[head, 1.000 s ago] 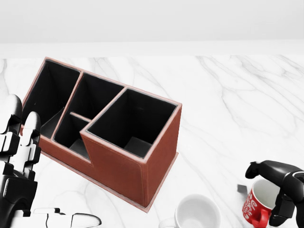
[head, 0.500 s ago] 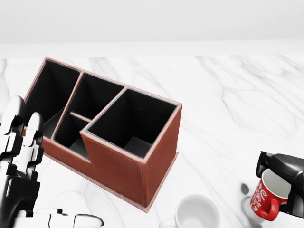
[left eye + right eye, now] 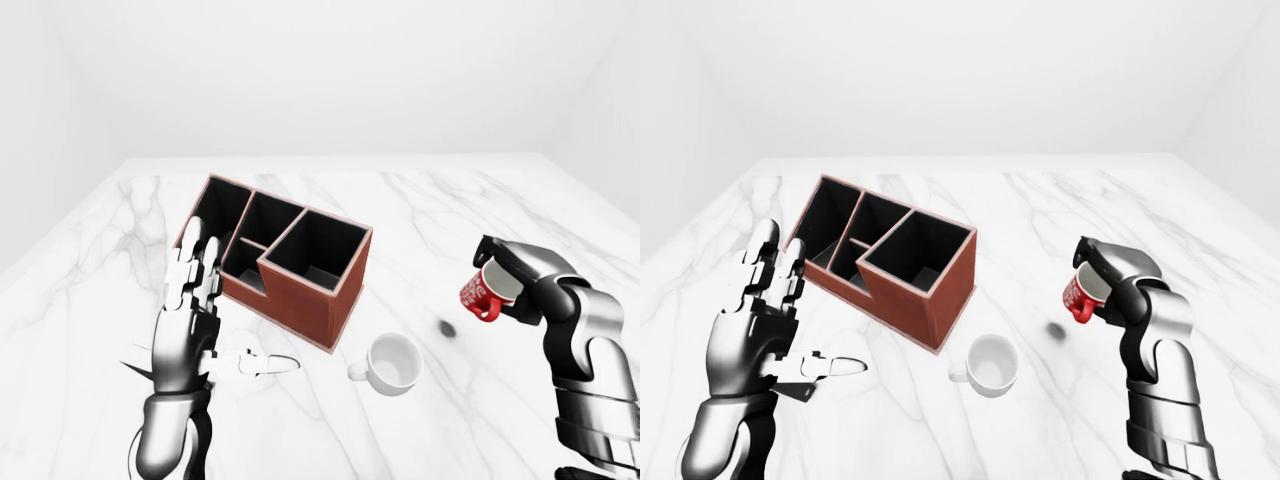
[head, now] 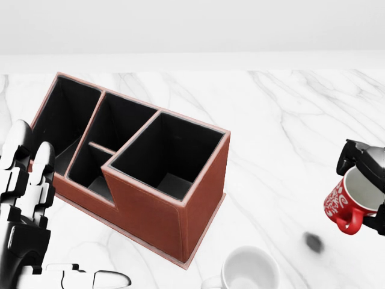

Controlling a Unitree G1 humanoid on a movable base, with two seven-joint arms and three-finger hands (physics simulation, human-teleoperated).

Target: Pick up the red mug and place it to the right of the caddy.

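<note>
The red mug [image 4: 347,203] is held in the air at the right edge of the head view, tilted, its small shadow on the marble below. My right hand [image 3: 520,282] is shut on it; the mug also shows in the left-eye view [image 3: 482,290]. The brown caddy [image 4: 135,162], with several black compartments, stands on the marble table [image 4: 283,120] left of centre. My left hand [image 3: 195,310] is open and empty, fingers spread, at the caddy's left end in these views.
A white mug [image 4: 248,269] stands on the table at the bottom of the head view, below the caddy's right corner. The marble to the right of the caddy is bare between it and my right hand.
My right hand has lifted the red mug off the table and moved it up and to the right. The left hand has barely moved.
</note>
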